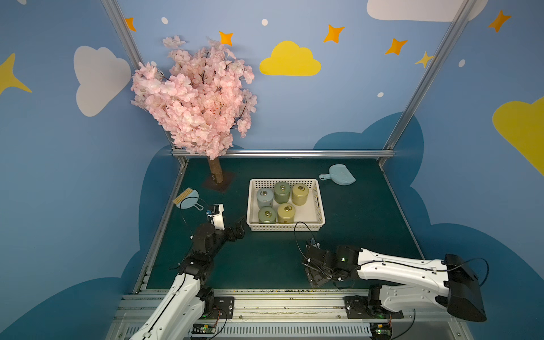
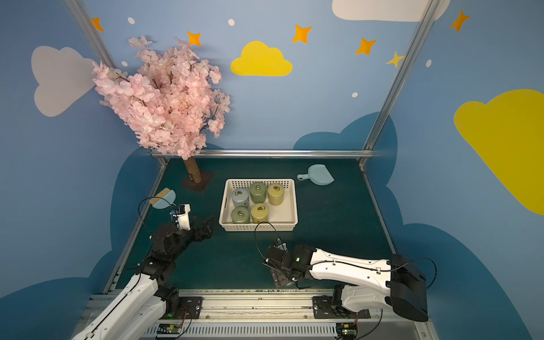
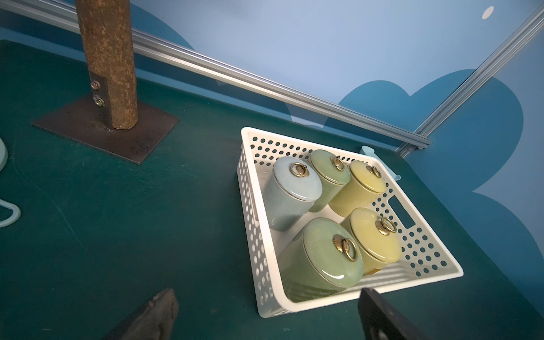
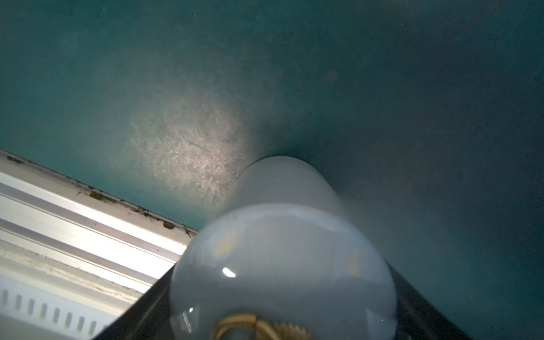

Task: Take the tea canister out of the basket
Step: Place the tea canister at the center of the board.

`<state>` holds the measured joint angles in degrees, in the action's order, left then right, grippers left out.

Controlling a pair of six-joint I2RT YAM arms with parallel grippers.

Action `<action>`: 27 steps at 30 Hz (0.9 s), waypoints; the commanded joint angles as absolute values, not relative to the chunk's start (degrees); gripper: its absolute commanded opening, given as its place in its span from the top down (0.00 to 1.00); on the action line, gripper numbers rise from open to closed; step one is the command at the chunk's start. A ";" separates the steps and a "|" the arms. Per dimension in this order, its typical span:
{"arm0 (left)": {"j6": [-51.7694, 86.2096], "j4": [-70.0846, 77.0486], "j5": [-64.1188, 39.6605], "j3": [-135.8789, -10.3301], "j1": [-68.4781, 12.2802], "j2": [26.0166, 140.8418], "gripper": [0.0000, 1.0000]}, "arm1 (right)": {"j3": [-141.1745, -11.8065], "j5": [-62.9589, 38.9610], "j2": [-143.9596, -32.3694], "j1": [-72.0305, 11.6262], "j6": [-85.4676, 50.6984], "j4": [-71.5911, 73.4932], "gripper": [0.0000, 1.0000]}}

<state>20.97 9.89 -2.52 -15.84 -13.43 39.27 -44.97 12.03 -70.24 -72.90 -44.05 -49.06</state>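
The white perforated basket [image 1: 287,227] [image 2: 259,227] stands mid-table in both top views and holds several lidded tea canisters: blue, green and yellow. A pale blue tea canister [image 4: 282,250] with a brass ring knob sits between the black fingers [image 4: 138,315] of my right gripper [image 4: 282,294], which is shut on it near the table's front edge; its far end is at the mat. In a top view the right gripper [image 1: 316,275] hides that canister. My left gripper [image 3: 267,291] [image 1: 240,225] stands open, empty, by the basket's near left corner [image 3: 268,309].
An artificial cherry tree [image 1: 200,97] on a metal base plate [image 3: 106,129] stands at the back left. A blue dustpan [image 1: 338,175] lies right of the basket at the back. A small brush [image 1: 187,198] lies at the left edge. An aluminium rail [image 4: 73,217] runs along the front.
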 commanded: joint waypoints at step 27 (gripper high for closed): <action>20.18 8.97 -4.82 -16.99 -13.58 39.99 0.00 | -54.47 18.40 -64.92 -70.35 -31.55 -52.66 0.01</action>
<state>20.95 9.52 -3.81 -15.84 -13.52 40.07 -51.96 16.84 -66.46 -71.77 -37.39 -51.37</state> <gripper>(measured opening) 0.999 0.986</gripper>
